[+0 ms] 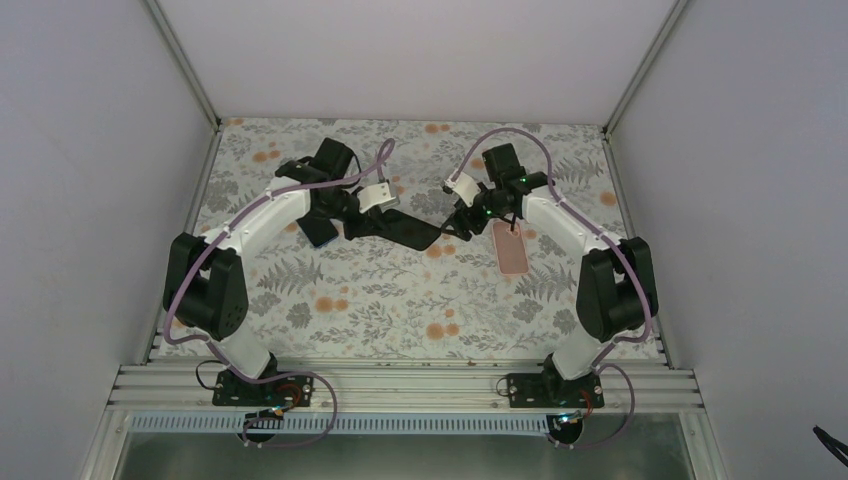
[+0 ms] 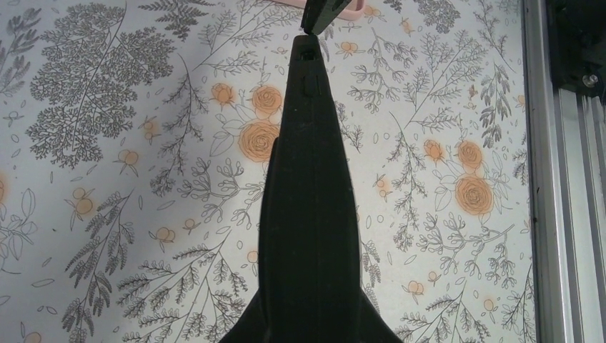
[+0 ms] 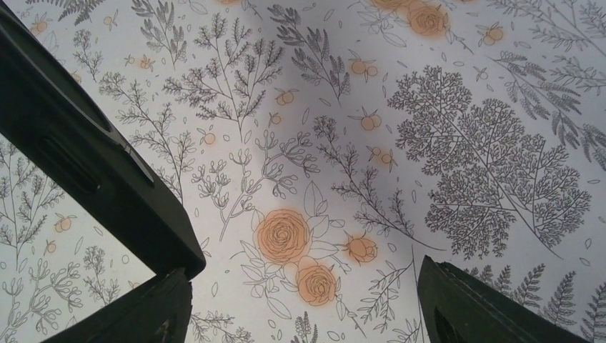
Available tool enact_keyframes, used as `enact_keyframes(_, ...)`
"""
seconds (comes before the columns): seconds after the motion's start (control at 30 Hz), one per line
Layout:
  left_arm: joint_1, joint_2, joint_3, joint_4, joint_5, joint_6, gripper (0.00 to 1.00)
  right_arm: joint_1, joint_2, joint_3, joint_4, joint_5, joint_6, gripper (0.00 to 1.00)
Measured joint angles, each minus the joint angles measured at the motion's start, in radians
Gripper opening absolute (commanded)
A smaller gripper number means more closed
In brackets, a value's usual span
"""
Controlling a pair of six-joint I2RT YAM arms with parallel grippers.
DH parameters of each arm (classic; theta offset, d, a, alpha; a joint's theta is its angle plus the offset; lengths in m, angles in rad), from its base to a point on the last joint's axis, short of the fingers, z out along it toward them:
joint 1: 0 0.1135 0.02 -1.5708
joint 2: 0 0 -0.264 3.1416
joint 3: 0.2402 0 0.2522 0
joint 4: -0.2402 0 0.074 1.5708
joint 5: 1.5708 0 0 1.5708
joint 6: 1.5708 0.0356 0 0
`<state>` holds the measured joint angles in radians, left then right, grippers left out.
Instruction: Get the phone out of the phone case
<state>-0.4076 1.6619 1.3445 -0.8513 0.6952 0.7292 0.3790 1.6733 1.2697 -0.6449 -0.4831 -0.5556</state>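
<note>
So the black phone case (image 1: 400, 228) is up off the desk (image 1: 400, 310), about mid-desk and a bit toward the far edge, hanging between the two arms. The left gripper (image 1: 352, 226) has it clamped by one end. In the left wrist view the case (image 2: 307, 214) runs straight out from that gripper, seen edge-on, and it hides the pads completely.

The right gripper (image 3: 304, 271) is spread wide with nothing between its fingers. One finger (image 3: 154, 307) sits right against the free end of the case (image 3: 93, 157), while the other finger is well apart from it, over bare flowery tablecloth.

Can't tell from any of these views whether the phone is actually inside the black case.

Also on the desk is a pink slab (image 1: 511, 248), lying flat just beside the right arm, right of centre. A dark blue object (image 1: 320, 232) pokes out from under the left arm, left of centre.
</note>
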Motion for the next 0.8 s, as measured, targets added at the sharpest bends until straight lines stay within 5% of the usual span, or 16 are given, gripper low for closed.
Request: enact_keyframes(0.8,-0.01,0.002,0.0,0.012,-0.006,-0.005,0.02,0.008,0.0,-0.02,-0.045,0.007,-0.016,0.78)
